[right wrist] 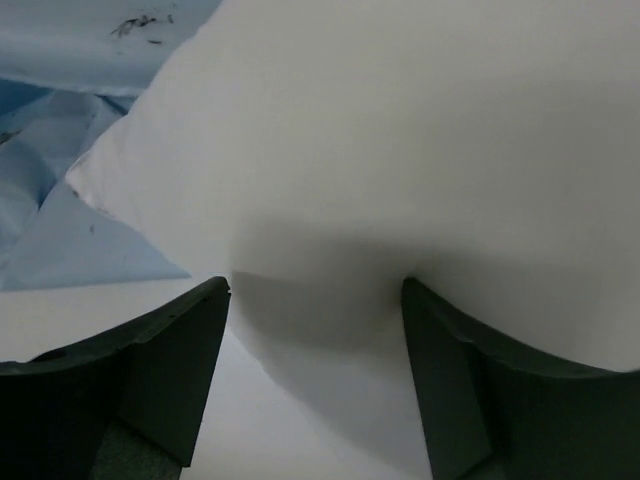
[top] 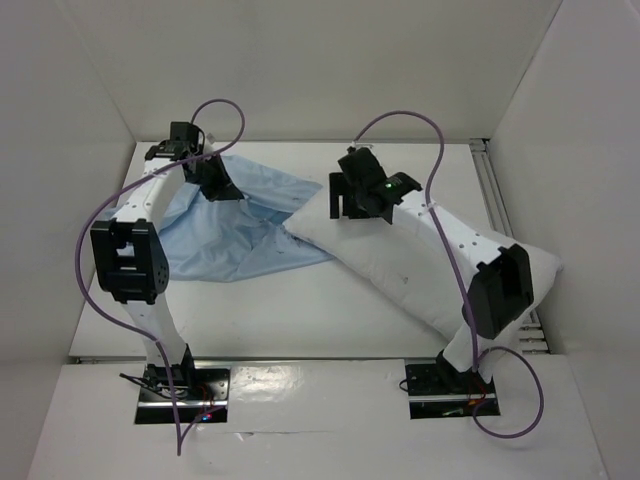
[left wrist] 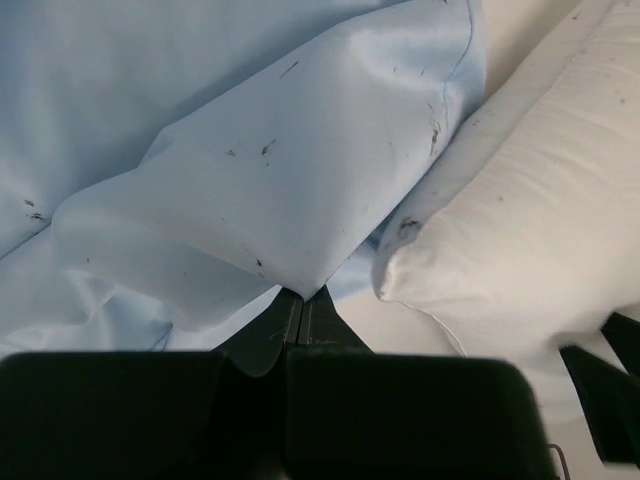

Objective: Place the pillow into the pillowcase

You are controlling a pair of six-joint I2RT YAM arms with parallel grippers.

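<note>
Risk: left claw (left wrist: 303,305) is pinching just one thin pillowcase (left wrist: 250,170) fold at its tips. If that slips, the opening is collapsing. Right claw (right wrist: 315,292) is gaping wide, gripping nothing. The pillow (right wrist: 420,150) is bulging just ahead of it: plump, white, corner touching the wrinkly blue case.

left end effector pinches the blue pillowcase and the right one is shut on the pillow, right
No: the right end effector is open, jaws wide apart at the pillow, as the right wrist view shows. The left end effector does pinch the blue pillowcase.
</note>
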